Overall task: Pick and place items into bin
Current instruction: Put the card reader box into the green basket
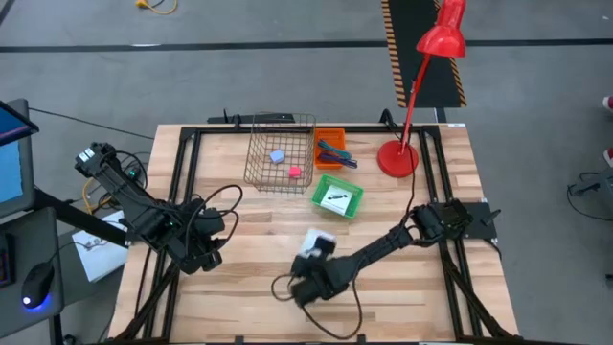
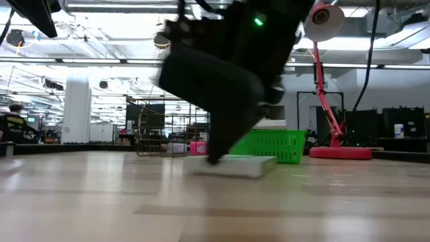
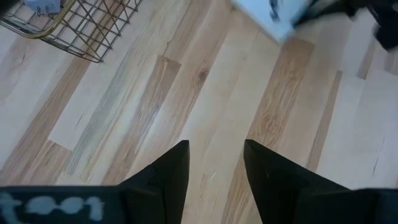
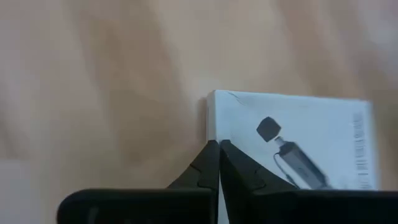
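Wooden table (image 1: 239,287) under a warehouse-like hall, seen from above, with a red lamp (image 1: 421,96) at its far right corner. Three containers stand along the far half: a wire basket (image 1: 259,168) holding a lilac cube (image 1: 277,155) and a pink cube (image 1: 294,172); an orange tray (image 1: 331,137) holding the pen-like sticks (image 1: 332,153); and a green bin (image 1: 321,199) holding one white packet (image 1: 336,197) with dark print. These items appear sorted already.

One packet (image 1: 316,241) is left, lying flat on the table near the front centre, well apart from the green bin. The right gripper (image 1: 308,284) is down at table height right beside this packet; in the right wrist view its fingers (image 4: 214,163) are pressed together, tips meeting at the packet's (image 4: 292,143) corner edge with nothing between them (whether they touch the packet cannot be told). The low view shows the packet (image 2: 232,165) resting on the wood beneath the dark arm, not lifted.

The left gripper (image 3: 216,152) waits at the front left, its fingers spread over bare wood, gripping nothing.

Judged state: most of the task is done; what remains is to grasp this last packet and carry it to the green bin, where its twin lies.
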You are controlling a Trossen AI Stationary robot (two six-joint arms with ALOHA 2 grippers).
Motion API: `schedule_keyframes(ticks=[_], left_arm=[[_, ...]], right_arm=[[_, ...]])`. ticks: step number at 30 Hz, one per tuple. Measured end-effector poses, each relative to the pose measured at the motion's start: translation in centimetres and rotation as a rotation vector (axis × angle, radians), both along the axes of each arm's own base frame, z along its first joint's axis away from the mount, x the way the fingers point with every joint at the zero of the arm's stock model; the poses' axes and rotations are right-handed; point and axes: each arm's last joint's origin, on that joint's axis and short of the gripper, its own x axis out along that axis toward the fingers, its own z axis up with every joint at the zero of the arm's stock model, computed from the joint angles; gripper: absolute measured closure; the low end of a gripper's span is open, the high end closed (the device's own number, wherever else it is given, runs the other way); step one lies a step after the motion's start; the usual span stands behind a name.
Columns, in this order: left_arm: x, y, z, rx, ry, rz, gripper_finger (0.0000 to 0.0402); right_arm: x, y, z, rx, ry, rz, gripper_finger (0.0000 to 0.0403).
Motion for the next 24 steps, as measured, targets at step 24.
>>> schedule_keyframes(ticks=[24], left_arm=[[0.0,0.0,0.0,0.008,-0.004,-0.003,0.0258]], right_arm=[[-2.0,-0.5,9.1,-0.179,0.022,-0.025,0.0402]])
